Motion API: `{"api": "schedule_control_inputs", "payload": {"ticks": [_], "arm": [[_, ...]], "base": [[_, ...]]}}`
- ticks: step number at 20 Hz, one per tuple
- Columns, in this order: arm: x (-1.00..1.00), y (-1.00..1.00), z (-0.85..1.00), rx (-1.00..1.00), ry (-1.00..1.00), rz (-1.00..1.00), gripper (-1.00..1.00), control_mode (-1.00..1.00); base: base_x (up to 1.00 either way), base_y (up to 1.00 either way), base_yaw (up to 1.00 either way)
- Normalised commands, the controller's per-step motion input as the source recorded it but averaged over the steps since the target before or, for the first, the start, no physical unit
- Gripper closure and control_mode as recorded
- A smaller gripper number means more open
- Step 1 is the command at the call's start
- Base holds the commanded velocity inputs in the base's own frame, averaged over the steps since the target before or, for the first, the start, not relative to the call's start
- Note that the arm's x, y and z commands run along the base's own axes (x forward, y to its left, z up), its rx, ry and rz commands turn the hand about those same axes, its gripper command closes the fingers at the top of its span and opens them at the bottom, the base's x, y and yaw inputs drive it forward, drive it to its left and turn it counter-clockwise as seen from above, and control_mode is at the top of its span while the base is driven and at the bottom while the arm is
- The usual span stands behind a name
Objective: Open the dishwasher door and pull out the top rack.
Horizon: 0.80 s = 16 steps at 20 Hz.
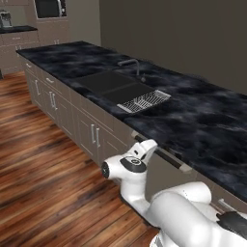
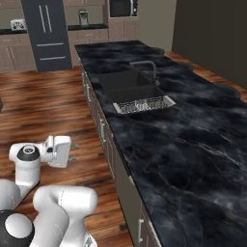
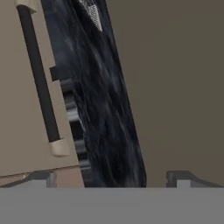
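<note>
The dishwasher door (image 3: 26, 131) is a taupe panel standing upright under the black marble counter (image 3: 100, 109). Its long dark bar handle (image 3: 39, 78) runs along the panel, and a dark edge strip with small buttons (image 3: 72, 113) shows between the panel and the counter. In the left base view the handle (image 1: 161, 153) lies just below the counter edge, with the door (image 1: 164, 179) beneath it. My gripper (image 1: 149, 145) (image 2: 73, 150) (image 3: 109, 179) is open, a short way in front of the handle's end, holding nothing. The top rack is hidden.
A dark sink (image 1: 108, 84) with a faucet (image 1: 135, 65) and a wire drying tray (image 1: 144, 100) sits in the counter farther along. Cabinet doors with short silver handles (image 1: 94, 135) line the counter front. Wood floor (image 1: 43, 169) lies open on the left.
</note>
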Motion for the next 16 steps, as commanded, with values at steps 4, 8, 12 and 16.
{"api": "schedule_control_inputs", "payload": {"ticks": [4,8,12,16], "arm": [[0.16,0.00,-0.31,-0.18,0.08,-0.09,-1.00,-1.00],[0.20,0.00,-0.28,-0.16,0.09,-0.08,-1.00,-1.00],[0.29,-0.02,-0.24,-0.13,0.07,-0.09,-1.00,-1.00],[0.32,-0.06,-0.22,-0.03,0.01,-0.06,-1.00,-1.00]], "base": [[0.00,0.00,0.00],[0.00,0.00,0.00],[0.00,0.00,0.00],[0.00,0.00,0.00]]}}
